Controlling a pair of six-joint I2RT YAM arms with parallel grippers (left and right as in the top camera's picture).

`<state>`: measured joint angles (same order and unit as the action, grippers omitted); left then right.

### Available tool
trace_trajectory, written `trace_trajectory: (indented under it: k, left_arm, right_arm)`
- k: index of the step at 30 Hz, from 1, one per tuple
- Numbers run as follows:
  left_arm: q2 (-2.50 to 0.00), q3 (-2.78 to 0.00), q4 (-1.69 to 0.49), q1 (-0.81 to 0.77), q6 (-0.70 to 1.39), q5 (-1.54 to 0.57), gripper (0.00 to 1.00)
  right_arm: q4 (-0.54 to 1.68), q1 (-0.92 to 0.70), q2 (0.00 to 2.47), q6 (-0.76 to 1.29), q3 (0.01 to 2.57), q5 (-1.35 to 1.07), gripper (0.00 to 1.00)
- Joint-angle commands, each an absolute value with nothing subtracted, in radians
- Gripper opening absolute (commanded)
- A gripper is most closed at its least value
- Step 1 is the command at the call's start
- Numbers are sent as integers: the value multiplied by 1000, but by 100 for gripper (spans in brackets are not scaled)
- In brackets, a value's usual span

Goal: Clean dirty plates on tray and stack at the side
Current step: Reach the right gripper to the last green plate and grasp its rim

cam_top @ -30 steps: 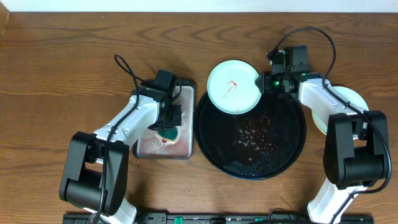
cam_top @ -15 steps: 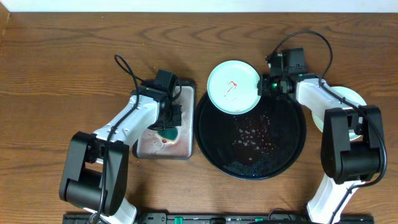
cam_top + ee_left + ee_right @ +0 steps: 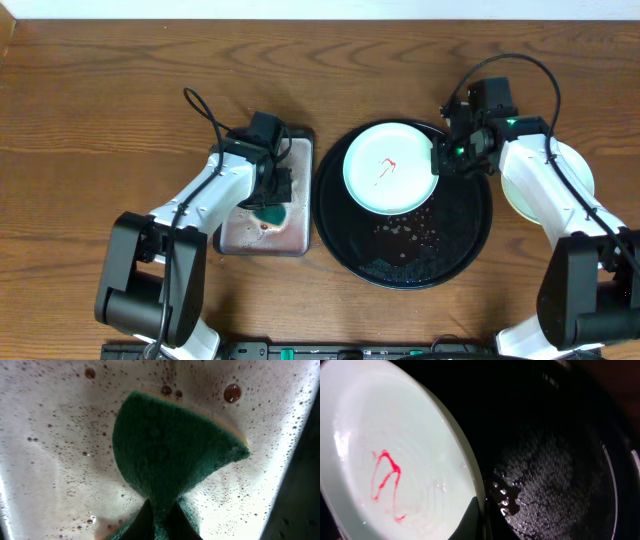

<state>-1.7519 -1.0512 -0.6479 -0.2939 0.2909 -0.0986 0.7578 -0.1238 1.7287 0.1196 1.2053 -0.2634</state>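
Plate (image 3: pixel 390 168) is pale mint-white with 1 thin red squiggle. Tray (image 3: pixel 455 240) is glossy black, speckled with shiny droplets. Sponge (image 3: pixel 165 450) is dark green, small tray (image 3: pixel 238 235) pinkish-grey with dark red dots. Bench (image 3: pixel 100 100) is brown woodgrain.

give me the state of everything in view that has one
mint plate: dirty, red smear, rim pinched by right gripper, over the black tray
black tray: wet, droplets on its bottom
green sponge: pinched by left gripper, on small tray
small tray: wet, reddish specks
side plate: off the tray, partly hidden
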Motion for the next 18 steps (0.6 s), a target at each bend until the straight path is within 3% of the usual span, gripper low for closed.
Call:
trace_trajectory:
  k: [1, 8, 18]
  left_arm:
    - [-1665, -1047, -649, -260, 292, -90, 7]
    - [-1456, -1047, -617, -188, 292, -223, 7]
    - [-1416, -1042, -584, -67, 234, -506, 7]
  right_arm:
    - [751, -146, 1750, 96, 1174, -258, 1]
    - [729, -146, 1752, 95, 1133, -197, 1]
    - [724, -146, 1753, 84, 1090, -188, 1]
